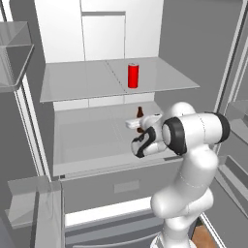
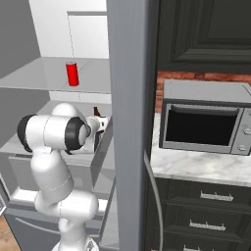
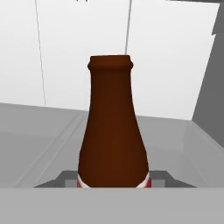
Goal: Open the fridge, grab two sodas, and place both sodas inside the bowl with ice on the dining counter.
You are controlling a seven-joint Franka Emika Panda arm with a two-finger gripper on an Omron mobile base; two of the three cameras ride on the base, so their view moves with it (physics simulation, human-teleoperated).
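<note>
— Bottle (image 3: 113, 131) shape?
— Dark brown, smooth, a wide body narrowing to a neck with a rolled lip. It stands upright on the fridge's (image 1: 121, 29) lower grey shelf, and the hand view has it centred and very close.
— Gripper (image 1: 140, 127)?
— Reached in at the bottle; whether its tips clamp it, I cannot tell.
— Can (image 1: 133, 75)?
— Plain red cylinder, upright near the front edge of the upper shelf, well apart from the bottle.
— Room?
— Bare flat shelf lies left of both. Door bins stand to either side.
— Differences between views?
— The right base view adds the grey door edge (image 2: 132, 122), a boxy microwave (image 2: 203, 117) on veined marble, and dark drawers below.
</note>
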